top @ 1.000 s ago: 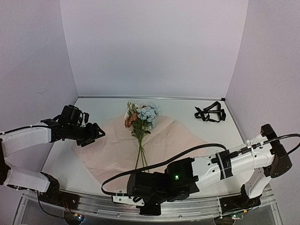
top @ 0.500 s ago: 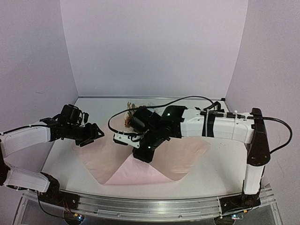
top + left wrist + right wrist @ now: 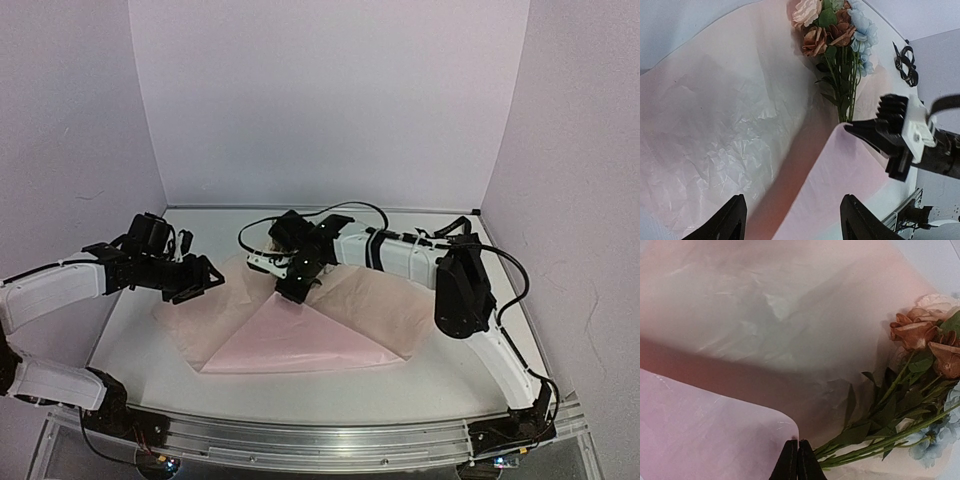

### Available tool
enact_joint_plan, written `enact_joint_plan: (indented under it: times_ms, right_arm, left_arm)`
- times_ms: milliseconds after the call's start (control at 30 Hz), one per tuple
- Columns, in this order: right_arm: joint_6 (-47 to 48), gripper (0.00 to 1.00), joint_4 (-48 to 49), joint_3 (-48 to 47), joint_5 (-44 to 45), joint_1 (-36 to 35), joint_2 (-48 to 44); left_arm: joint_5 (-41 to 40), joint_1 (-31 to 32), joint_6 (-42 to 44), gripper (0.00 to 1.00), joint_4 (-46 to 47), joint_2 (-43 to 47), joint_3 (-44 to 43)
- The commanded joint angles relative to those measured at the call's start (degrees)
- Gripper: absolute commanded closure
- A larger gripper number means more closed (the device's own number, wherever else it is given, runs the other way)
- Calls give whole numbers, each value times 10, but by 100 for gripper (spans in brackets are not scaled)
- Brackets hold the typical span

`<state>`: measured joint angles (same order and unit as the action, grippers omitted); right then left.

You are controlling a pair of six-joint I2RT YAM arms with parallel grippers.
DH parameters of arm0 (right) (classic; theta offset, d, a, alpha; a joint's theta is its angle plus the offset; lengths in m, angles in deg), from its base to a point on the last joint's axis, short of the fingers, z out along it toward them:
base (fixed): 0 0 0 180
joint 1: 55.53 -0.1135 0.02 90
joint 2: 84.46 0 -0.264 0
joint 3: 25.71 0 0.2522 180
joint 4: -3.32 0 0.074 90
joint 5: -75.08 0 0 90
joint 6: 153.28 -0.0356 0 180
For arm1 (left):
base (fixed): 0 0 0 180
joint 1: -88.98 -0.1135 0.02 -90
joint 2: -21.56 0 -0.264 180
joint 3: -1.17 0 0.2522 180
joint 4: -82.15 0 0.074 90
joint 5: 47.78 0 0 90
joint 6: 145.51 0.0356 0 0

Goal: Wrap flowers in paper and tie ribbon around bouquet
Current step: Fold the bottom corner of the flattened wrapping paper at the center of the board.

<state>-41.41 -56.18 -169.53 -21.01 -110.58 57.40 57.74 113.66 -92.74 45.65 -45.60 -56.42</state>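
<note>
Right end effector (image 3: 798,455) was pinched shut on a folded corner of the paper (image 3: 715,125) by the flowers (image 3: 835,45), while the left end effector (image 3: 793,205) hovered open above.

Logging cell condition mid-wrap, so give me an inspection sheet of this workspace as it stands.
Surface: white table, partly covered by paper.
Job's things: pink paper, near corner folded over the stems of the flowers; ribbon far right, loose.
Clutter: nothing seen.
Grippers: right gripper shut on paper corner; left gripper open above paper.
Cables: black cable arcs over right arm.
Surroundings: plain lilac walls.
</note>
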Motion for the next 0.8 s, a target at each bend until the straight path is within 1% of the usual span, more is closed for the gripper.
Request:
enact_joint_plan:
  times_ms: [0, 133, 267, 367, 433, 567, 667, 767]
  right_arm:
    - [22, 100, 37, -25, 45, 17, 12]
    - [20, 100, 52, -7, 56, 28, 5]
    - [25, 100, 61, 14, 63, 30, 0]
    - [23, 100, 71, 33, 87, 31, -7]
    - [25, 100, 72, 35, 98, 32, -6]
    - [29, 100, 75, 55, 120, 32, -14]
    - [20, 100, 84, 71, 123, 34, -22]
    - [10, 99, 85, 66, 120, 36, -23]
  left_arm:
    - [39, 5, 8, 35, 19, -5, -11]
    - [63, 33, 4, 36, 39, -22, -7]
    - [61, 80, 8, 37, 43, -57, -20]
    - [64, 111, -3, 40, 56, -88, -22]
    - [75, 119, -12, 42, 72, -103, -18]
    - [78, 127, -15, 45, 75, -125, -17]
    - [81, 129, -17, 47, 78, -137, -13]
    - [85, 132, -19, 51, 81, -151, -12]
